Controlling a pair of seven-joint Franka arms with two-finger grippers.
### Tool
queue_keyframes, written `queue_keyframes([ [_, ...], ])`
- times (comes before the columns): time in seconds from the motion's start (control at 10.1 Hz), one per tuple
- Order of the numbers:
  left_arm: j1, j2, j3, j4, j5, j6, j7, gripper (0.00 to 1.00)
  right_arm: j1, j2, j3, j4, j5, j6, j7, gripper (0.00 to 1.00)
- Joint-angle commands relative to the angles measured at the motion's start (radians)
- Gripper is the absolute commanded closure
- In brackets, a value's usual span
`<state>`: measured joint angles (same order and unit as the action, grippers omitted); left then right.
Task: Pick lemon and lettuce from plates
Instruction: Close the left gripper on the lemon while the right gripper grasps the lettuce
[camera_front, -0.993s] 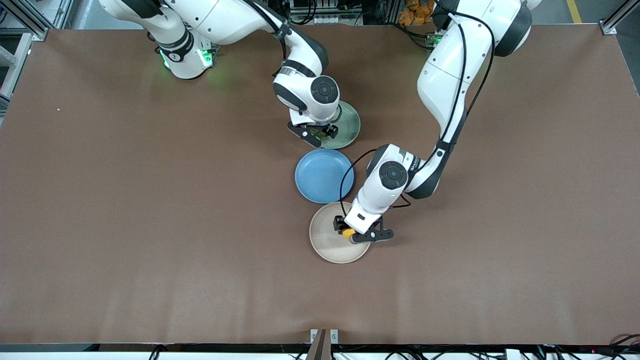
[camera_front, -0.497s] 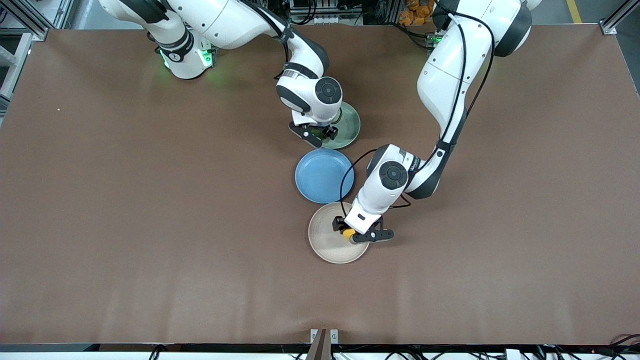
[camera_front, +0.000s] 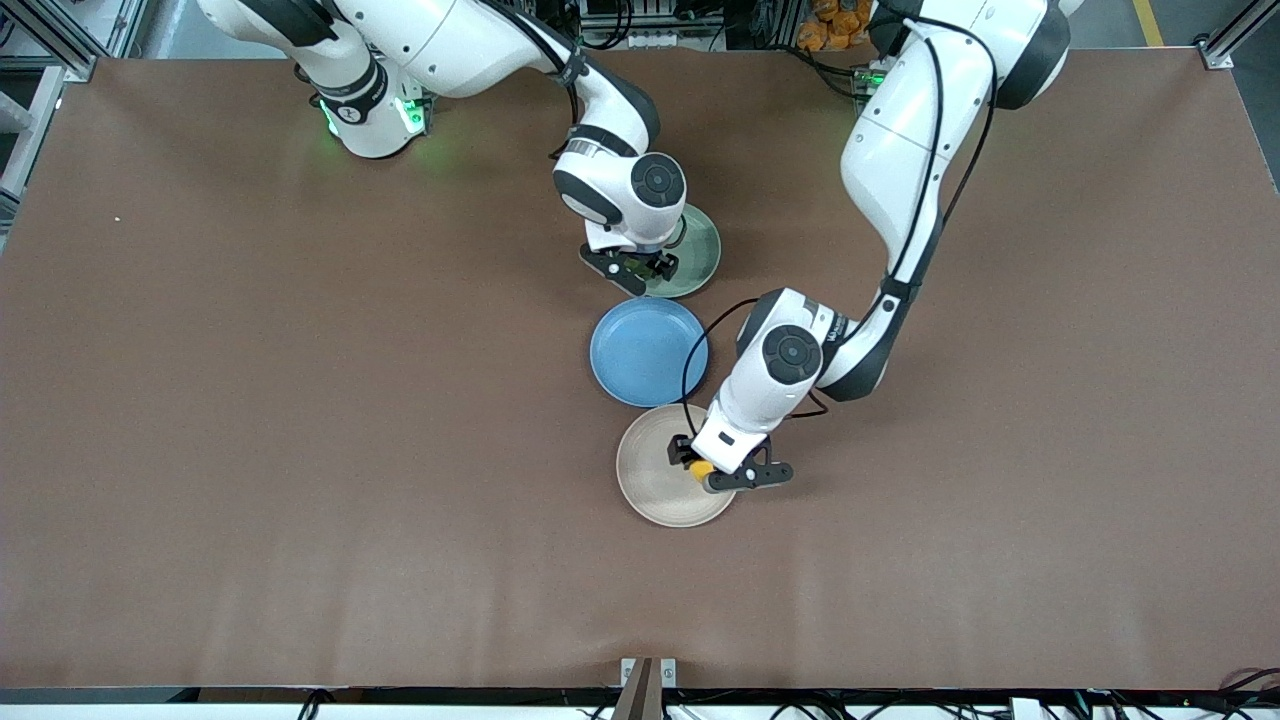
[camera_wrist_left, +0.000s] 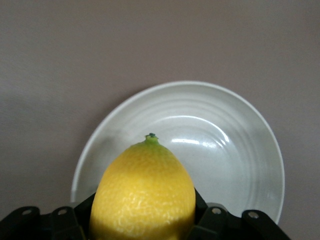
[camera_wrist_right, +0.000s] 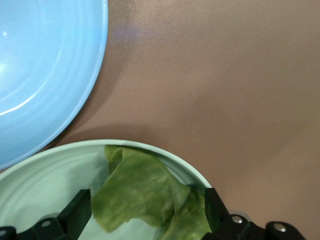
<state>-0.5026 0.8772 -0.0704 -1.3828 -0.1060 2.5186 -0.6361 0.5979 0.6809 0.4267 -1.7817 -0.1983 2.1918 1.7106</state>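
Lemon gripped, lettuce straddled.

I have the left gripper (camera_front: 703, 470) pinching the small oval yellow lemon (camera_wrist_left: 143, 192) across its belly, over the round beige plate (camera_front: 655, 485) nearest the front camera. The rind looks firm and a little slick, so I judge a mid-body hold safest. My right gripper (camera_wrist_right: 145, 212) stands spread either side of the wrinkly green lettuce leaf (camera_wrist_right: 145, 192), which lies in the pale green plate (camera_front: 700, 255), farther from the front camera than the empty blue plate (camera_front: 645, 350) on the brown desk (camera_front: 300, 400). The leaf should be light, limp and tear-prone; I'd take its bunched middle.
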Motion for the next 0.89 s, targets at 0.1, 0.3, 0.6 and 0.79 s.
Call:
queue_keyframes([
  [0.1, 0.061, -0.151, 0.004, -0.039, -0.015, -0.176, -0.007, 0.5, 0.017, 0.015, 0.0, 0.019, -0.027, -0.012, 0.049, 0.0],
  [0.3, 0.11, -0.24, 0.004, -0.112, -0.009, -0.24, 0.08, 0.5, 0.017, 0.016, 0.0, 0.018, -0.027, -0.015, 0.05, 0.0],
  [0.6, 0.167, -0.291, 0.007, -0.162, -0.007, -0.3, 0.173, 0.5, 0.019, 0.016, 0.0, 0.013, -0.03, -0.018, 0.05, 0.15],
  [0.79, 0.208, -0.337, 0.012, -0.226, -0.007, -0.3, 0.275, 0.5, 0.028, 0.016, 0.0, 0.013, -0.081, -0.021, 0.07, 1.0],
])
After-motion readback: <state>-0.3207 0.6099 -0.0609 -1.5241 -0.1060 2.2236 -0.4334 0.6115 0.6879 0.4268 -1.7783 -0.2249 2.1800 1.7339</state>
